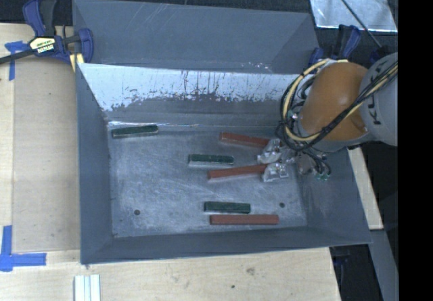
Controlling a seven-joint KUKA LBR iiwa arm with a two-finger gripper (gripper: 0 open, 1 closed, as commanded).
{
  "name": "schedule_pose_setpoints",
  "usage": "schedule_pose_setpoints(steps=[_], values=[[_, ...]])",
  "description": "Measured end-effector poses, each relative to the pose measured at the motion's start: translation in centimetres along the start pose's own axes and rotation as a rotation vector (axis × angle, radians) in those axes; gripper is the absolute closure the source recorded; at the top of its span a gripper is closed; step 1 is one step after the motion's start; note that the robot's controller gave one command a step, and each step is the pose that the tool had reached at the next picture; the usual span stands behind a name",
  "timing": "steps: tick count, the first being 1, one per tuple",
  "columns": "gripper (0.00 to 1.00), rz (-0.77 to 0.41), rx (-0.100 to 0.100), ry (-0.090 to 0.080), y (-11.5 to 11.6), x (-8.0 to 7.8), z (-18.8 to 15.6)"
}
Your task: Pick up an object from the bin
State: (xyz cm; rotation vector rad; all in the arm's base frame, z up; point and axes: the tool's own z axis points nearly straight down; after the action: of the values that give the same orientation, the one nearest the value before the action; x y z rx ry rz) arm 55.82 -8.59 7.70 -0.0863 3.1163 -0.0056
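End effector (274, 161) low near the bin's (95, 178) right wall, fingers parted and holding nothing.

A dark green bar (211, 158) lies mid-floor. Just right of it and nearer the front edge is the middle red-brown bar (235, 172), probably the target. Its long axis runs left to right across the floor, rising slightly toward the right wall, and its right end lies just beside the end effector's nearer finger. An upper red-brown bar (242, 139) stops just short of the farther finger. The middle bar looks thin, stiff, light and smooth-faced. It lies flat, so a pinch across its narrow width suits best, and a hold nearer its middle should keep it from pivoting or slipping.
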Motion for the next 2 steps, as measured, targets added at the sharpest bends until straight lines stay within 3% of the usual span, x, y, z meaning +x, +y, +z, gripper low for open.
schedule_pose_setpoints(steps=[1,2], values=[[1.00,0.000,0.000,0.000,0.0,0.0,0.0],[1.00,-0.063,-0.004,0.021,0.8,0.4,-11.7]])
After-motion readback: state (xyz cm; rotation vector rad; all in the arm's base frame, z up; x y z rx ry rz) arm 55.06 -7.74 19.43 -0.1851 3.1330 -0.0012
